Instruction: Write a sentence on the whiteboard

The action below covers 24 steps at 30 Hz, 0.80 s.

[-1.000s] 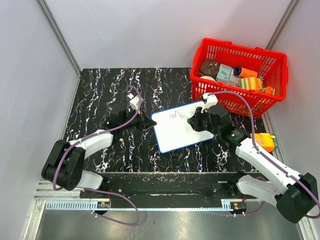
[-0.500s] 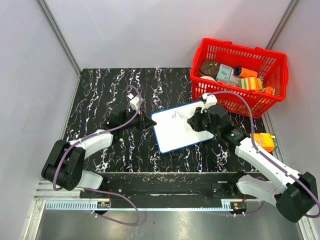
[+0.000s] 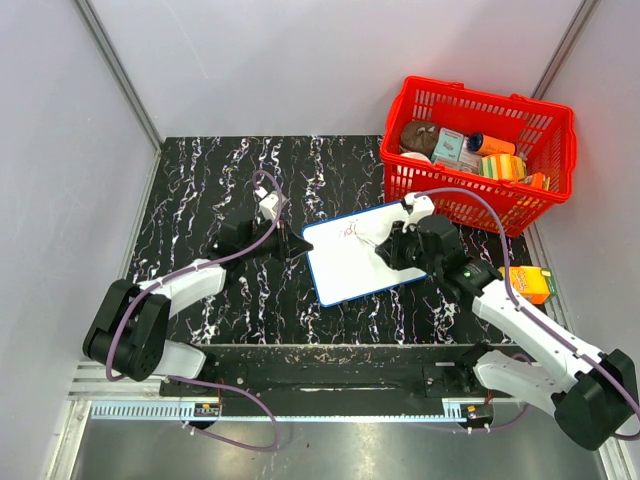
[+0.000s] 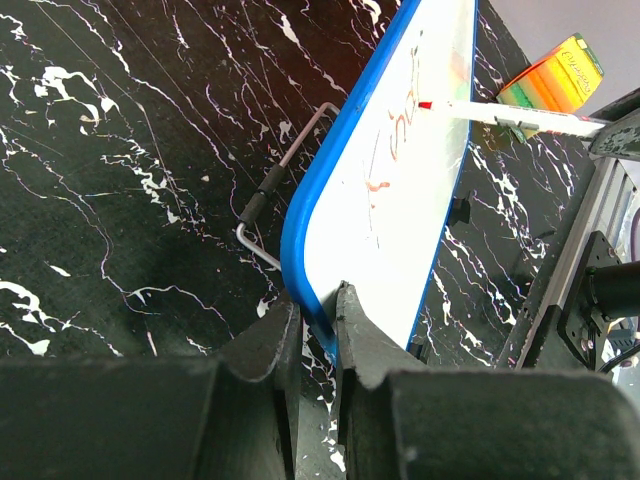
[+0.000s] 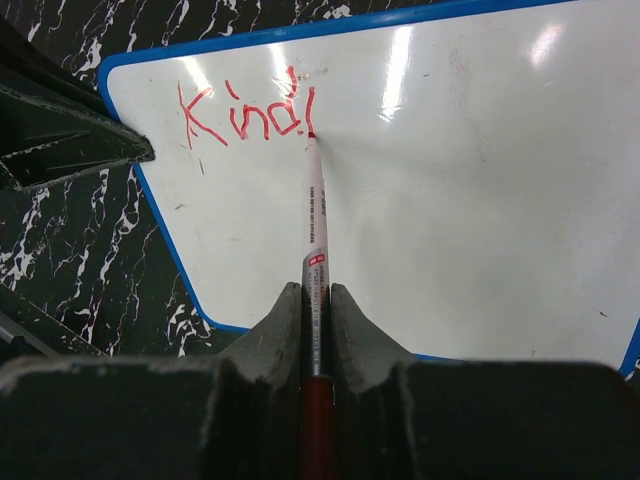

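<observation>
The whiteboard (image 3: 360, 253), white with a thin blue frame, lies mid-table; it also shows in the left wrist view (image 4: 400, 190) and the right wrist view (image 5: 440, 200). My left gripper (image 3: 296, 246) is shut on its left blue edge (image 4: 318, 320). My right gripper (image 3: 392, 247) is shut on a red marker (image 5: 314, 240), whose tip touches the board. The sentence (image 5: 245, 115) reads "Kind" in red, with a fresh stroke at the tip; it shows faintly from above (image 3: 350, 231).
A red basket (image 3: 478, 150) full of packages stands at the back right, close behind the board. An orange-green carton (image 3: 530, 283) lies at the right edge. A wire stand (image 4: 285, 175) sticks out from under the board. Grey walls surround the table.
The right gripper has shifted slightly toward the front along the board with the marker, and the red writing has grown by a stroke. The left arm has stayed still.
</observation>
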Tool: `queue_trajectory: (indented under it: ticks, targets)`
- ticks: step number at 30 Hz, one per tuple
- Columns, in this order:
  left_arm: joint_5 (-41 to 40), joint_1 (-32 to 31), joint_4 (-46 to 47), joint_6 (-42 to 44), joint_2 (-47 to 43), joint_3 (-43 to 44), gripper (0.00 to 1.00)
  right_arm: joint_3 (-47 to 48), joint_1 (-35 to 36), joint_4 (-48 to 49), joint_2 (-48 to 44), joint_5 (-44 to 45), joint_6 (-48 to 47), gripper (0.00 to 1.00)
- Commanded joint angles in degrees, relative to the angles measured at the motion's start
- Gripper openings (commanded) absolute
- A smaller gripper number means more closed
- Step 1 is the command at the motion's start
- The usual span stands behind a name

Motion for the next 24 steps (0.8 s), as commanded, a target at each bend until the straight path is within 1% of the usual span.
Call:
queue_trajectory:
  ticks: [1, 12, 24]
  targets:
    - [-9.1, 0.2, -0.91, 9.18, 1.05, 1.03, 0.0, -0.58, 0.21, -0.7, -1.22, -0.44, -0.55, 0.0]
    - [-9.02, 0.02, -0.82, 9.18, 1.05, 1.03, 0.0, 2.32, 0.21, 2.9, 1.24, 2.9, 0.15, 0.0]
    - [-9.1, -0.06, -0.91, 9.18, 1.13, 1.12, 0.0, 3.12, 0.13, 3.61, 1.33, 5.63, -0.02, 0.0]
